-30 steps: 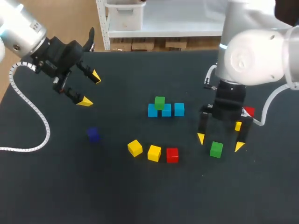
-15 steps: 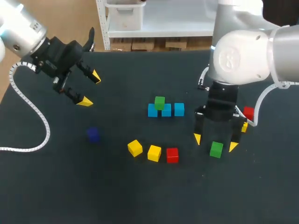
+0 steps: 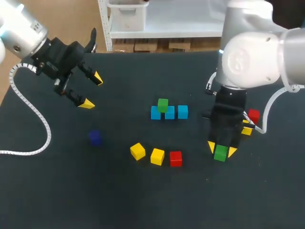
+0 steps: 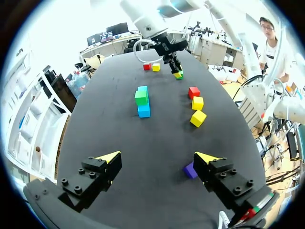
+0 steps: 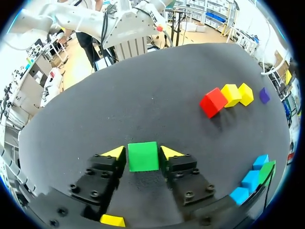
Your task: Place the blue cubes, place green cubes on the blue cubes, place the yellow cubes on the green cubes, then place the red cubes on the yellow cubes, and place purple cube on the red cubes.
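Note:
On the table, a green cube point(image 3: 220, 153) point(image 5: 143, 156) sits between the yellow tips of my right gripper point(image 3: 221, 149) point(image 5: 143, 153), which is closing on it. Further left, three blue cubes point(image 3: 169, 113) form a row with another green cube point(image 3: 163, 105) on top. Two yellow cubes point(image 3: 137, 151) point(image 3: 157, 156) and a red cube point(image 3: 176, 158) lie in a line nearer the front. A purple cube point(image 3: 95, 137) sits alone at the left. My left gripper point(image 3: 91, 90) point(image 4: 158, 157) hangs open above the far left, holding nothing.
A red cube point(image 3: 254, 115) and a yellow cube point(image 3: 246, 130) lie just behind and right of my right gripper. In the left wrist view the purple cube point(image 4: 190, 170) is beside one finger, with the blue row point(image 4: 143, 109) ahead.
My right gripper has come down over the green cube and its fingers are drawing in from wide apart toward the cube's sides. The left arm has not moved.

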Available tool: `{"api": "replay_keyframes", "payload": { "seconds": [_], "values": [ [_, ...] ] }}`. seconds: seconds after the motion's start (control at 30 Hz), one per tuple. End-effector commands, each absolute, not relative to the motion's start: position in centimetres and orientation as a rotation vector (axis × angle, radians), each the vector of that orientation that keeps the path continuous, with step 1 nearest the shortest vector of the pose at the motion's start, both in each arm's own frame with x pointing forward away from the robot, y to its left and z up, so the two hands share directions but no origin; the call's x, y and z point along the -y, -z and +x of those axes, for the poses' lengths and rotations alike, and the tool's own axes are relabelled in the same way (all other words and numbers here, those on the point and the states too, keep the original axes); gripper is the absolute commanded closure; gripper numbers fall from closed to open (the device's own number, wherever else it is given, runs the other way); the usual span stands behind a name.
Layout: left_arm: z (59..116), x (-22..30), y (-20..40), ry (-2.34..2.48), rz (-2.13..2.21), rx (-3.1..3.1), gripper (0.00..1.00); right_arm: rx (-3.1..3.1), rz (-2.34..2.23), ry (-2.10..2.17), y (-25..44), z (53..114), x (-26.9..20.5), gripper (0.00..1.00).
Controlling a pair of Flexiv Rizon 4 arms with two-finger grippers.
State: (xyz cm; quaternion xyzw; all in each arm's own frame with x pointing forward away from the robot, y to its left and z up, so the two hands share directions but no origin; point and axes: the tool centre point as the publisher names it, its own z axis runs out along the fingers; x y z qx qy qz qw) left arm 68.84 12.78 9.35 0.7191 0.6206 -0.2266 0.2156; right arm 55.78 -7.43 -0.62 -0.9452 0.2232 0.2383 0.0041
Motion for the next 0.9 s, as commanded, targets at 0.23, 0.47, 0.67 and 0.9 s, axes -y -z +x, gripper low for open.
{"api": "replay_keyframes", "payload": {
  "seconds": [0.23, 0.47, 0.67, 0.9],
  "values": [
    [69.0, -12.9, -9.3, 0.631, 1.995, -1.715, 0.0, -0.73, -2.951, -0.767, 0.6, 55.6, 7.8, 1.0],
    [69.0, -12.9, -9.3, 0.631, 1.995, -1.715, 0.0, -0.862, -2.934, -0.799, -1.3, 55.7, 7.2, 1.0],
    [69.0, -12.9, -9.3, 0.631, 1.995, -1.715, 0.0, -1.144, -2.77, -0.777, -3.3, 55.6, 6.5, 1.0],
    [69.0, -12.9, -9.3, 0.631, 1.995, -1.715, 0.0, -1.407, -2.578, -0.705, -4.9, 55.9, 4.8, 1.0]
  ]
}}
